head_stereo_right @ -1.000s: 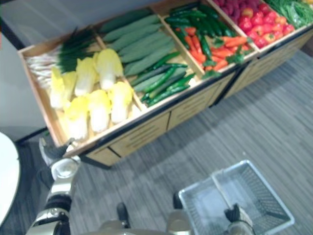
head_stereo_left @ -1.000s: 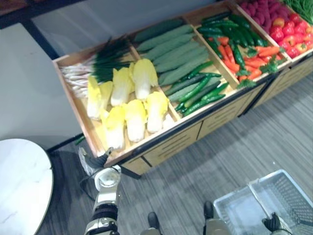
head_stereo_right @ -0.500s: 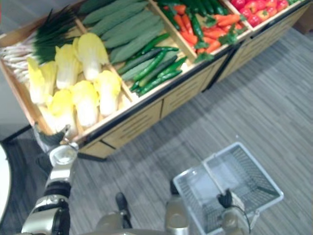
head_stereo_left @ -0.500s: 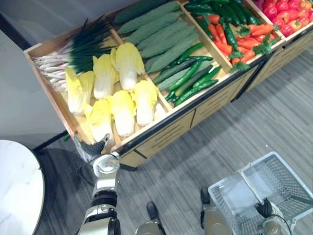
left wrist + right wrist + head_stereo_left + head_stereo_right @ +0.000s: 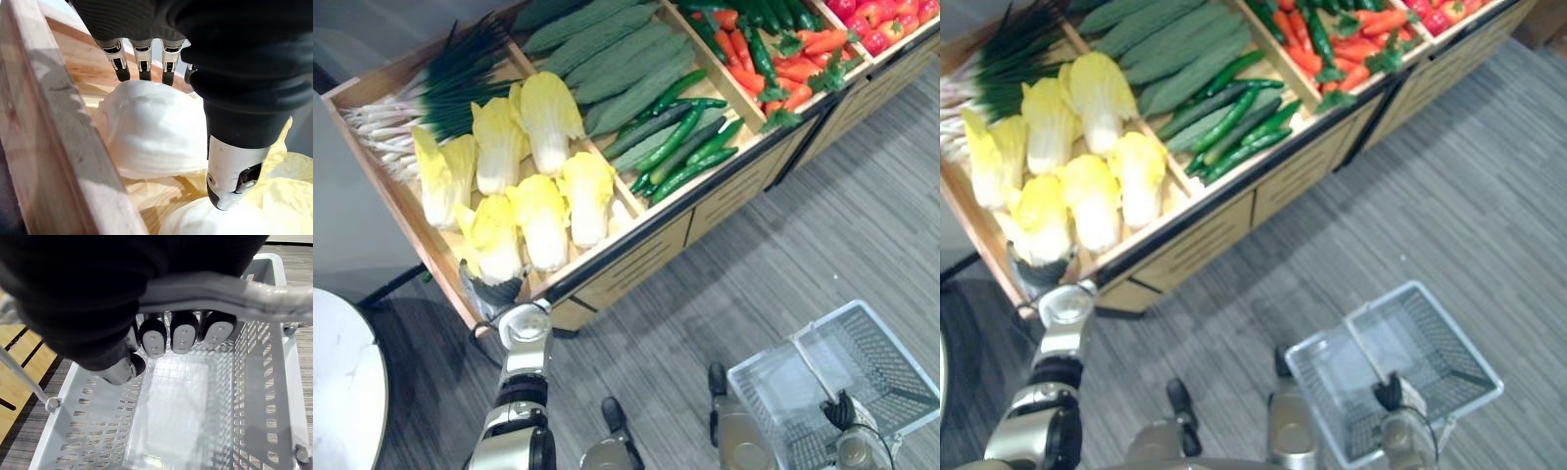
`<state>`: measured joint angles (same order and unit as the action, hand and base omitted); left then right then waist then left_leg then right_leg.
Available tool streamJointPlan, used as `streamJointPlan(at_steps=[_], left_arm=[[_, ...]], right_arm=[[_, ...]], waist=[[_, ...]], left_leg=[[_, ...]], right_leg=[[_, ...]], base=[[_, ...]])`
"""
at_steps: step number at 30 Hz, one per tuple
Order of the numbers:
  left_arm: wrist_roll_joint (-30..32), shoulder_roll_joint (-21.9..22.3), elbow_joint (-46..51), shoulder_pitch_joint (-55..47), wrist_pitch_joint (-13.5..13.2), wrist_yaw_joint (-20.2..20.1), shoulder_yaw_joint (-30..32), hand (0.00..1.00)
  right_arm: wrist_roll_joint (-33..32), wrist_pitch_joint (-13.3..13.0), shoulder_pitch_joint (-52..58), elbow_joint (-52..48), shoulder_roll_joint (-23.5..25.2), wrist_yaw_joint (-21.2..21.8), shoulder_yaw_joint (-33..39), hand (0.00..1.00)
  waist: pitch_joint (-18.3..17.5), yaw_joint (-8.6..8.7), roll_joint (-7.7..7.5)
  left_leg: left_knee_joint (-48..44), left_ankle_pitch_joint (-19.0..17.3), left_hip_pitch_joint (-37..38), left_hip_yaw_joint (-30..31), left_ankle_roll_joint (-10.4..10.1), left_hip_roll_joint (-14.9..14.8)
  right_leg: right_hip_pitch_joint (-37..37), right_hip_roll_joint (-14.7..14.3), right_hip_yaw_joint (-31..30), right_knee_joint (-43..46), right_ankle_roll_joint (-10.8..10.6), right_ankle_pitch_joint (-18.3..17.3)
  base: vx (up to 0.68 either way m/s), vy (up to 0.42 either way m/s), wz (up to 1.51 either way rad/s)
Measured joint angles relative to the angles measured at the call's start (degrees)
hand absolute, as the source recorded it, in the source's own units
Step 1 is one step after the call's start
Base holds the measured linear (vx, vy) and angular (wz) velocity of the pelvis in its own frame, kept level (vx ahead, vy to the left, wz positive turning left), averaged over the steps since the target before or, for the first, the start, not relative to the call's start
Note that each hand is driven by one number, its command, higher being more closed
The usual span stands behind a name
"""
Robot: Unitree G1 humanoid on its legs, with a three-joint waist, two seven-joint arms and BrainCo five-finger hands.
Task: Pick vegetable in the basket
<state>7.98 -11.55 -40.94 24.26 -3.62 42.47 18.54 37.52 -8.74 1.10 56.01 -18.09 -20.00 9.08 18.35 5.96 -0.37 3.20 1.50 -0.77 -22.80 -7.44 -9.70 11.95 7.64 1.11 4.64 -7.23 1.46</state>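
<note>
Up close, left hand (image 5: 234,110) spreads wide over a cabbage (image 5: 149,132); right hand (image 5: 73,298) holds the handle (image 5: 225,288) of the basket (image 5: 266,396)

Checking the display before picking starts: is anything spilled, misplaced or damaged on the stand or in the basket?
Nothing stands out. Cabbages, green onions, cucumbers and carrots lie in neat groups inside the stand. The basket is empty, its handle gripped by the right hand. The left hand is open over a corner cabbage.
</note>
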Motion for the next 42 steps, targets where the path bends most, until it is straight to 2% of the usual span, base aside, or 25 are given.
streamJointPlan(at_steps=[14,15,17,20,26,37,40,42], left_arm=[[-0.02,-4.33,-5.02,4.5,0.99,0.21,2.21,0.0],[0.01,-4.78,-5.02,4.67,1.43,0.27,2.24,1.0],[0.62,-4.84,-5.04,4.76,1.87,0.26,2.23,1.0],[4.82,-4.91,-6.69,5.38,2.8,0.4,2.27,1.0],[6.74,-5.79,-9.37,6.61,3.94,-0.1,3.21,1.0],[6.78,-6.61,-11.02,6.94,4.18,-0.52,3.32,1.0],[5.6,-5.27,-10.29,6.82,4.06,-1.39,3.12,1.0],[5.59,-3.18,-6.4,5.48,3.73,-1.74,1.81,1.0]], right_arm=[[-0.22,-0.22,-2.06,0.0,0.0,-0.73,-1.8,1.0],[-0.27,-0.21,-2.18,-0.01,-0.09,-0.75,-2.29,1.0],[-0.31,-0.21,-2.27,0.0,-0.08,-0.76,-2.56,1.0],[-0.3,-0.4,-2.56,-0.01,-0.09,-0.78,-2.74,1.0],[-0.24,-1.4,-2.69,0.11,-0.09,-0.75,-2.94,1.0],[-0.24,-1.47,-2.68,0.78,-0.08,-0.53,-3.25,1.0],[-0.24,-1.33,-2.52,1.17,-0.08,-0.03,-2.93,1.0],[-0.24,-1.18,-2.15,1.17,-0.08,0.29,-2.52,1.0]], waist=[[2.4,-0.27,-1.51],[2.51,-0.31,-1.6],[2.56,-0.33,-1.6],[2.56,-0.35,-1.61],[2.63,-0.48,-1.73],[2.98,-0.05,-2.36],[2.96,-0.02,-2.32],[2.91,0.01,-2.28]], left_leg=[[-0.21,-0.01,-1.22,-1.75,-0.01,-0.07],[-0.2,-0.01,-1.29,-1.83,-0.01,-0.09],[-0.19,-0.01,-1.35,-1.88,-0.01,-0.07],[-0.18,-0.02,-1.31,-2.18,-0.02,-0.05],[-0.19,-0.03,-0.78,-3.21,-0.04,-0.04],[-0.19,-0.01,0.32,-3.02,-0.01,0.09],[-0.12,-0.01,1.36,-1.99,0.0,0.17],[-0.12,0.04,1.36,-0.91,0.06,0.3]], right_leg=[[3.5,-0.46,-2.19,1.64,0.17,0.14],[3.67,-0.44,-2.35,1.64,0.17,0.17],[3.74,-0.46,-2.4,1.6,0.16,0.17],[3.79,-0.58,-2.67,1.56,0.07,0.52],[3.77,-0.72,-3.55,1.31,0.16,1.06],[2.06,-0.31,-3.49,0.24,0.07,1.68],[0.24,-0.08,-2.54,-0.34,0.06,1.67],[-0.64,0.33,-1.45,-0.59,0.05,1.66]], base=[[-0.01,-0.01,-0.08],[0.02,-0.006,-0.07],[0.03,-0.005,-0.03],[0.04,-0.006,-0.02],[0.0,-0.005,-0.08],[0.01,-0.003,0.0],[0.03,-0.003,0.14],[0.01,0.001,0.27]])
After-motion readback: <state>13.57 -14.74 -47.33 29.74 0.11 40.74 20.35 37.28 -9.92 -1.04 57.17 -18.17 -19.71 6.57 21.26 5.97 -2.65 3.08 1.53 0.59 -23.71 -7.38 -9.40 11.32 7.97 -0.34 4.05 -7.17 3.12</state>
